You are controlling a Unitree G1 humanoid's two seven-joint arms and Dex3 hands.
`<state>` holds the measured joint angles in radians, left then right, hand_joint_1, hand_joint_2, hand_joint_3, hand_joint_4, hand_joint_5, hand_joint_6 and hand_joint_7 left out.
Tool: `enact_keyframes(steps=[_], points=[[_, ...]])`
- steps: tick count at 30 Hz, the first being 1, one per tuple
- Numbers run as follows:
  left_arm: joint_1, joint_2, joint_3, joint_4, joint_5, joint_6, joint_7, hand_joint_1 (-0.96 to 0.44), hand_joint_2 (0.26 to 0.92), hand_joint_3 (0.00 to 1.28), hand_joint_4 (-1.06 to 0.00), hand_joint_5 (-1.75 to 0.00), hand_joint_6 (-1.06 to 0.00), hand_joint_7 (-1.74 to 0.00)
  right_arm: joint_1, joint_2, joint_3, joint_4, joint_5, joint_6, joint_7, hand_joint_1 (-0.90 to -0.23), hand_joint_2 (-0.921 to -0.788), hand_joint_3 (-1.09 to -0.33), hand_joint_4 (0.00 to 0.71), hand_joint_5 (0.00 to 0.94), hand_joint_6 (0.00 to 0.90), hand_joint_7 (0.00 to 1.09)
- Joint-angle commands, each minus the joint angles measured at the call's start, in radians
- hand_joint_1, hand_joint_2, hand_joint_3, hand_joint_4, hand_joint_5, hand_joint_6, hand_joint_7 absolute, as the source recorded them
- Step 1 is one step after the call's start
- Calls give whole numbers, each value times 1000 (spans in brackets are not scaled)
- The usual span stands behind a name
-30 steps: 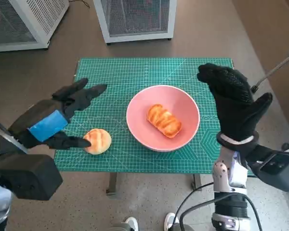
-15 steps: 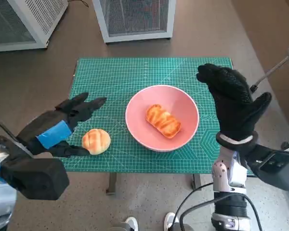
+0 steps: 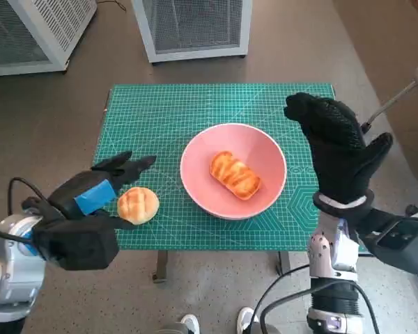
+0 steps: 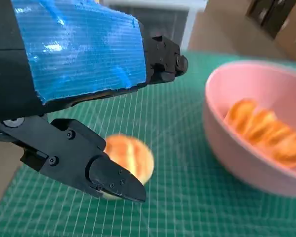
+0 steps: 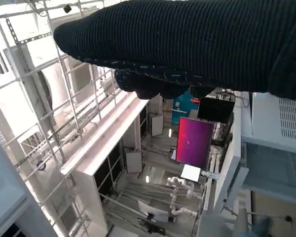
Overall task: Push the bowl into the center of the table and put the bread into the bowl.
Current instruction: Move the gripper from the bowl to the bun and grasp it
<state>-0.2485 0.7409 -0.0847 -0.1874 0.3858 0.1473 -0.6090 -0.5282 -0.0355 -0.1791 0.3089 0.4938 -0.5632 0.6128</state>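
Head view: left hand drops to the bun

Left hand (image 3: 101, 191), fingers spread and holding nothing, has sunk lower left beside the round bun (image 3: 138, 205), ready to grab. Right hand (image 3: 339, 154) hangs wide at right. The pink bowl (image 3: 265, 146), mid-frame, holds a striped bread (image 3: 235, 174). Nothing blocks it.

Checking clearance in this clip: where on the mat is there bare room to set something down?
The far strip of the green mat, beyond the pink bowl, is bare. The near left is crowded: the round bun lies beside the left robot hand. The right robot hand is raised over the right edge.
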Motion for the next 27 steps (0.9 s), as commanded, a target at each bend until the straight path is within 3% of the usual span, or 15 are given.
enact_keyframes(steps=[1,16,22,27], points=[[-44,-22,-37,75,21,-1,17,-267,789,6,-39,-9,-199,-44,21,-9,-3,4,6,15,10,-417,-921,-470,369,2,156,581],[-126,-89,-146,295,121,36,76,-180,804,7,-136,-24,-267,-37,31,-22,-1,-22,8,35,3,-417,-921,-471,369,1,148,578],[-141,-99,-172,332,159,51,99,-63,816,8,-272,-31,-402,-58,33,-24,-2,-25,5,37,0,-418,-921,-471,368,1,145,579],[-141,-102,-181,346,183,41,127,26,851,17,-459,-40,-563,-70,37,-24,-1,-32,5,42,-2,-418,-921,-470,369,1,145,579]])
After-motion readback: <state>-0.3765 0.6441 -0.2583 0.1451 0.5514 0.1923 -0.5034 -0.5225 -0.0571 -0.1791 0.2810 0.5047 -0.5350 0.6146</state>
